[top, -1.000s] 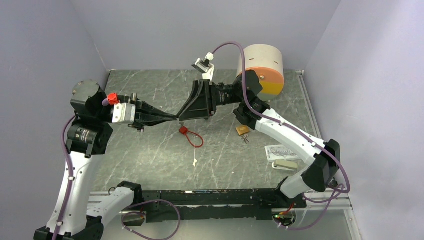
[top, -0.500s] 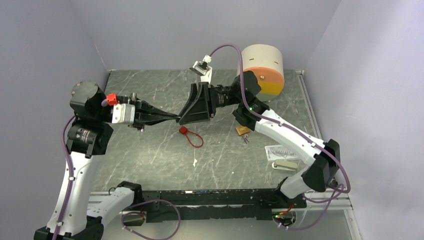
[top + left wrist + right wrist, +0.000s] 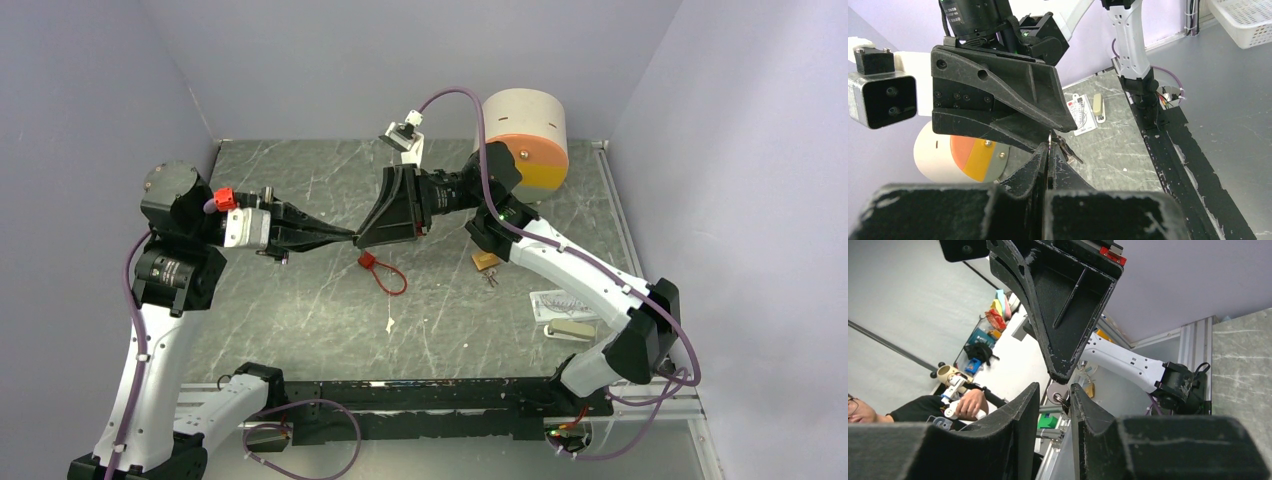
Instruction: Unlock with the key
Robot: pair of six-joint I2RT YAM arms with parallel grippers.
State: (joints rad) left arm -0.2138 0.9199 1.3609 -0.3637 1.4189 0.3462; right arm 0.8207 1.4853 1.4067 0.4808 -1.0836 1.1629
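A beige and orange drum (image 3: 525, 135) stands at the back right; a small brass piece (image 3: 486, 261) lies partly hidden under the right arm; a card (image 3: 560, 303) and a pale stapler (image 3: 570, 330) sit nearer the front right; a red looped cable (image 3: 367, 261) rests mid-table, with a white scrap (image 3: 389, 325) in front of it. The table (image 3: 300, 310) is grey and veined, boxed in by lilac walls. Both arms reach in above it, tip to tip; the left gripper (image 3: 1049, 146) is clenched on the key (image 3: 1058, 392), held well clear of the table; the key's round head sits between the fingers of the right gripper (image 3: 1055, 388), which flank it closely; whether they pinch it I cannot tell.
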